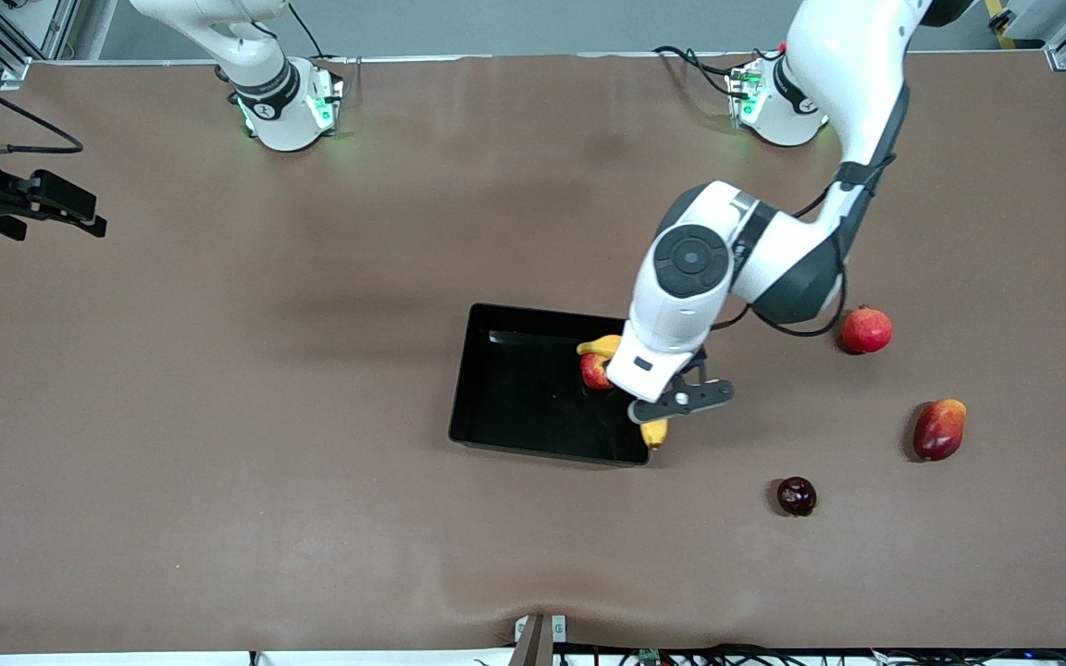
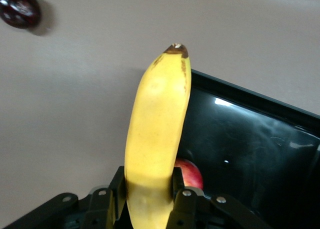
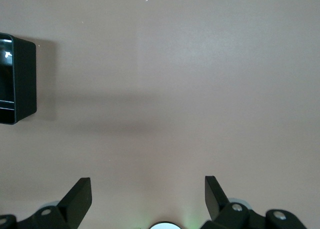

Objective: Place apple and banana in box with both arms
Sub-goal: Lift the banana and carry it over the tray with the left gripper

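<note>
The black box (image 1: 514, 388) lies mid-table. The apple (image 1: 594, 370) rests inside it, by the wall toward the left arm's end. My left gripper (image 1: 655, 410) is shut on the banana (image 1: 600, 346) and holds it just over that wall and the apple; its other tip (image 1: 654, 432) pokes past the box's nearer corner. In the left wrist view the banana (image 2: 157, 124) sits clamped in the left gripper (image 2: 148, 185), with the apple (image 2: 190, 173) and the box (image 2: 250, 96) under it. My right gripper (image 3: 148, 191) is open and empty over bare table; the box (image 3: 22, 79) shows at that view's edge.
Toward the left arm's end lie a plain red round fruit (image 1: 866, 330), an elongated red-orange fruit (image 1: 939, 429) and a dark round fruit (image 1: 796, 496), which also shows in the left wrist view (image 2: 19, 8). My black right gripper juts in at the right arm's end.
</note>
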Controlling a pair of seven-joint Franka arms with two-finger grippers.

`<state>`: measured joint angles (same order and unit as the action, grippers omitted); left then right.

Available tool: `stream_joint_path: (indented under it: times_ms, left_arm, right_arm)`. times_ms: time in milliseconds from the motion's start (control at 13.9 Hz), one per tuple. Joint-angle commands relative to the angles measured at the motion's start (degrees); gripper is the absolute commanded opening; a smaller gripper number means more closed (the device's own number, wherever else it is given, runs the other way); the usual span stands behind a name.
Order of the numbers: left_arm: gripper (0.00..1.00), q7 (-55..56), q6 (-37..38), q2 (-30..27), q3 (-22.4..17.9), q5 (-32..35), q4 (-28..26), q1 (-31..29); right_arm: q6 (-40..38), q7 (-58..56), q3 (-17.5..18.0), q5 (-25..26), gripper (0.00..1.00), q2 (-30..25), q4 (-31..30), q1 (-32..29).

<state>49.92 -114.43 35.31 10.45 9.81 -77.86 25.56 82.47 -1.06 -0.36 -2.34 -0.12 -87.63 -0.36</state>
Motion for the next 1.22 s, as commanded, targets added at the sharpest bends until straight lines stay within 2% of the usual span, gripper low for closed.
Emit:
stream_joint_path:
  times_ms: [0,144,574,1148]
  left_arm:
    - [0.0,4.1,0.7,4.2,-0.6,0.5,5.2,3.3]
    - [0.0,6.5,0.1,6.7,-0.4,0.4,8.1,4.6]
    - [0.0,12.5,-4.7,10.3,-0.4,-0.3,8.2,8.7]
    - [0.0,13.4,-8.7,14.0,0.0,-0.4,8.3,10.5]
  right_arm:
    - [-0.6,-0.4,0.3,-0.9,1.0,0.2,0.9,-0.5]
    - [-0.6,-0.4,0.3,-0.9,1.0,0.3,0.9,-0.5]
    - [-0.6,-0.4,0.3,-0.9,1.0,0.3,0.9,-0.5]
    - [-0.5,-0.4,0.3,-0.9,1.0,0.3,0.9,-0.5]
